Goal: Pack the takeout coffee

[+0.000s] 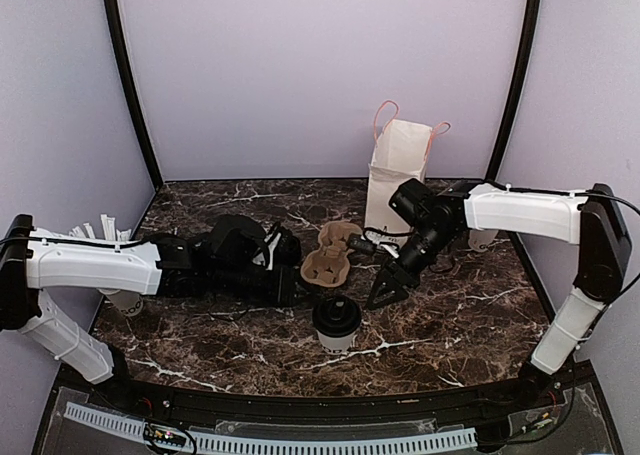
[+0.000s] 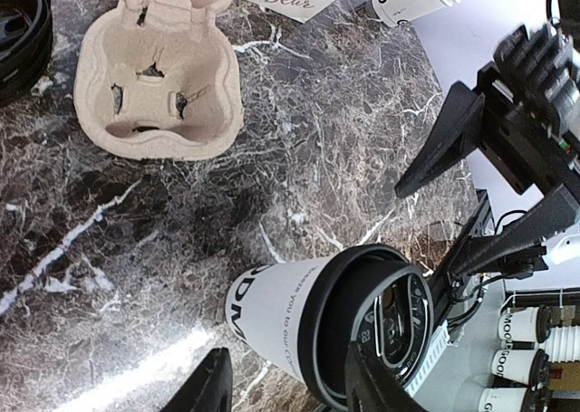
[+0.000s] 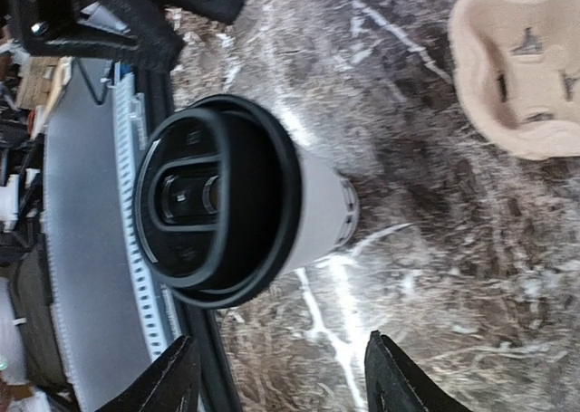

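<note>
Two grippers point at one cup, and neither has it. The takeout coffee [image 1: 337, 322] stands upright on the marble table [image 1: 470, 315], black lid on. It sits on the near side of the pulp carrier [image 1: 330, 255], close to it but not touching. Your left gripper [image 2: 290, 358] lies low to the left of the carrier. Its jaws are spread and the cup shows between them and just ahead. One finger crosses the lid in the wrist view, but I see no clamp on the cup wall. Your right gripper [image 3: 281, 341] hangs to the right of the carrier and a little nearer than it. It is tilted down at the cup, jaws wide and empty, with the lid facing its camera.

I judge this to be an early stage of the packing, so almost all of the task is ahead of you. The carrier's wells are unfilled, and the paper bag [image 1: 395, 165] stands behind the carrier on its right.

For the next move, pick one arm and hold the other clear, since both sit close to the cup. Close on the white wall below the lid rim rather than on the lid, which I expect could pop off. Squeeze gently, because paper walls give, and keep the cup upright as you carry it over to a well.
</note>
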Robot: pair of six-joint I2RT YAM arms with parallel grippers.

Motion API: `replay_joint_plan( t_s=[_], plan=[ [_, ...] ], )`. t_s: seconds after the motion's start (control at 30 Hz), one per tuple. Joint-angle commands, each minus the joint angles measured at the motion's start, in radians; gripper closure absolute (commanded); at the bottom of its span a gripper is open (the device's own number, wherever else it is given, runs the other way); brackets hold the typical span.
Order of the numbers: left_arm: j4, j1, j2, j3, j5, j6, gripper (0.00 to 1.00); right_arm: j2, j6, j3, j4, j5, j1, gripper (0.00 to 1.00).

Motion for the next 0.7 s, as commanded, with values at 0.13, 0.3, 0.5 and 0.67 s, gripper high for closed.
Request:
replay_joint_plan(
  t_s=[0.13,0.3,0.5,0.67],
  plan=[
    [0.0,0.016,0.031,-0.003,0.082,-0.041,0.57,0.043,-0.029,-0.007,-0.057,-0.179,0.025,0.34],
    [0.026,0.017,0.047,-0.002,0.089,-0.039,0.59,0.062,-0.014,-0.002,-0.038,-0.167,0.051,0.37],
    [0.04,0.018,0.078,0.007,0.099,-0.037,0.61,0.066,0.009,-0.006,-0.014,-0.14,0.051,0.4],
    [0.043,0.018,0.096,0.007,0.101,-0.039,0.62,0.091,0.023,0.0,0.002,-0.119,0.052,0.43]
  ],
)
